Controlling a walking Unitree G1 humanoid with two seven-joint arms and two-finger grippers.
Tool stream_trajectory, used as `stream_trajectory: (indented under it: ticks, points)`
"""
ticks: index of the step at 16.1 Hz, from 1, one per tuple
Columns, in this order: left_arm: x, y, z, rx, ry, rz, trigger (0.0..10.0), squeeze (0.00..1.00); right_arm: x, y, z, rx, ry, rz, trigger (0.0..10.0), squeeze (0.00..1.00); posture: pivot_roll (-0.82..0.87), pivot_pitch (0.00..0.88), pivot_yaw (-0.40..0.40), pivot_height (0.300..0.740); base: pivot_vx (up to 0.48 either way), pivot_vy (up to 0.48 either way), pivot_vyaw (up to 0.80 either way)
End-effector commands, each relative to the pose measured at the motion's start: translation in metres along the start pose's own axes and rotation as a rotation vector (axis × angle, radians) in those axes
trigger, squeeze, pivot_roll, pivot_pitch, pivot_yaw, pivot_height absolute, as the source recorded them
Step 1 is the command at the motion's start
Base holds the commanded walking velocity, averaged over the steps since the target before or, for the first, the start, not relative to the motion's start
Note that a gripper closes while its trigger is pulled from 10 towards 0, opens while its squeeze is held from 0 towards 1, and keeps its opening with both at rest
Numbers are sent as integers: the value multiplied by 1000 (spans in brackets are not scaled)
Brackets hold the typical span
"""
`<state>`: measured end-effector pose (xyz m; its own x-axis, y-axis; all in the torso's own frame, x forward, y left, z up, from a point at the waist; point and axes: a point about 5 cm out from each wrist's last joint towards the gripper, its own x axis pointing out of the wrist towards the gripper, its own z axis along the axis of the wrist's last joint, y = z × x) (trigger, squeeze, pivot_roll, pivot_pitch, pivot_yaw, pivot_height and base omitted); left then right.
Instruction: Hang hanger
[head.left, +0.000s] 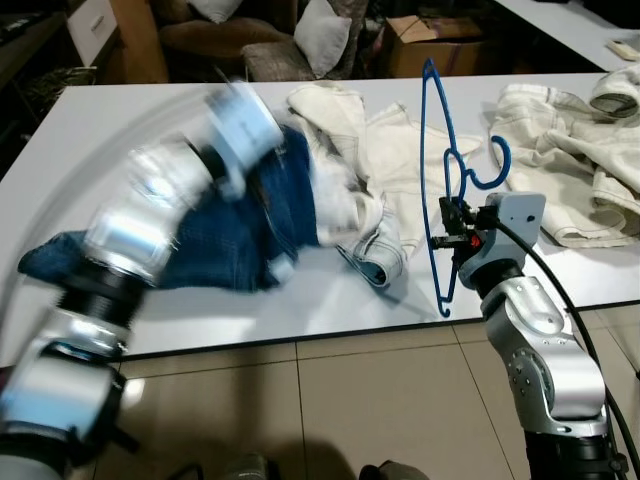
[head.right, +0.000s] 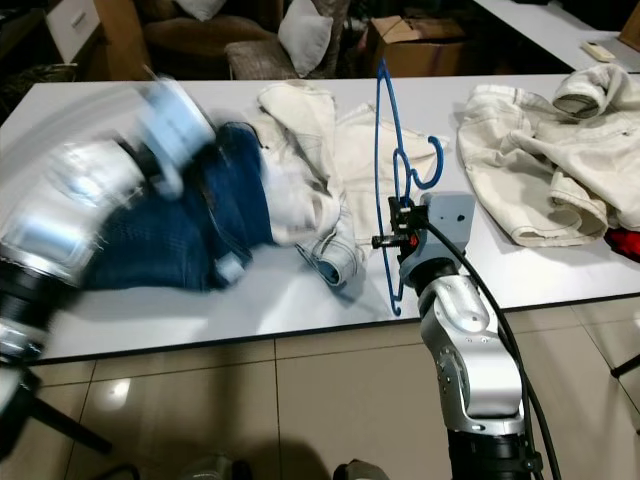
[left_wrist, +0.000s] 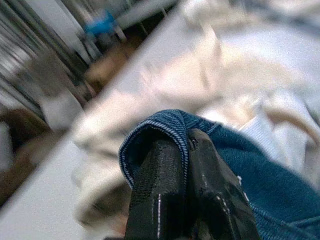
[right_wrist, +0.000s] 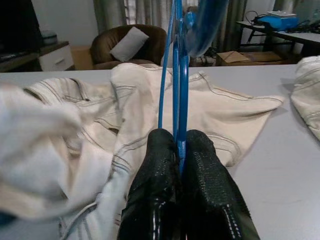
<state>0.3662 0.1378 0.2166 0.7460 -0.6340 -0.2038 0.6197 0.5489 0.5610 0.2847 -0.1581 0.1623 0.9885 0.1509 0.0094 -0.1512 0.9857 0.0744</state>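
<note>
My right claw (head.left: 452, 222) grips the blue hanger (head.left: 436, 180) upright, ready for dressing; my left claw (left_wrist: 182, 165) pinches the denim garment (head.left: 230, 225) off the counter (head.left: 150, 110).

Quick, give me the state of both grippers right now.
Left gripper: shut on the blue denim garment, arm blurred.
Right gripper: shut on the blue hanger, held upright above the white table.

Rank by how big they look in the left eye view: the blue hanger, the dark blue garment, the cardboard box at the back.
1. Dark blue garment, though the blurred left arm covers part.
2. Blue hanger, tall but thin.
3. Cardboard box; it stands farther away, so true size is unsure.
</note>
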Motion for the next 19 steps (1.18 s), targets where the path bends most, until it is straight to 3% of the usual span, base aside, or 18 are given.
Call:
stream_trajectory:
  ticks: [1, 2, 6, 8, 12, 16, 17, 18, 19]
  points:
    - [4, -7, -13, -30, 49, 3, 10000, 110, -1, 1, -1, -10, -3, -7, 10000, 0, -67, 0, 8, 740, 0, 0, 0]
    - [6, -10, -17, -48, 54, 27, 10000, 1000, -2, 0, -1, -12, -1, -5, 10000, 0, -74, 0, 10, 740, 0, 0, 0]
    - [-2, 1, -13, -24, 10, 27, 10000, 1000, -2, -3, -1, -17, 1, -8, 10000, 0, -71, 0, 0, 740, 0, 0, 0]
    - [-13, 8, -16, 53, 31, -24, 10000, 1000, -1, -4, -1, -19, 2, -5, 10000, 0, -66, 0, -5, 740, 0, 0, 0]
    - [-38, 33, -25, 114, 99, 1, 10000, 1000, 2, -5, -1, -19, 1, -2, 10000, 0, -52, 0, -7, 740, 0, 0, 0]
    - [-57, 42, -27, 219, 119, -48, 10000, 1000, 2, -6, -2, -20, 4, 1, 10000, 0, -41, 0, -3, 740, 0, 0, 0]
    - [-62, 41, -24, 230, 101, -109, 10000, 639, 3, -7, -2, -24, 7, 3, 10000, 0, -38, 0, 0, 740, 0, 0, 0]
    - [-69, 38, -17, 203, 57, -199, 10000, 0, 3, -9, -3, -33, 9, 3, 10000, 0, -38, 0, 0, 740, 0, 0, 0]
    - [-71, 38, -16, 188, 48, -214, 10000, 0, 3, -10, -3, -35, 10, 2, 10000, 0, -38, 0, 0, 740, 0, 0, 0]
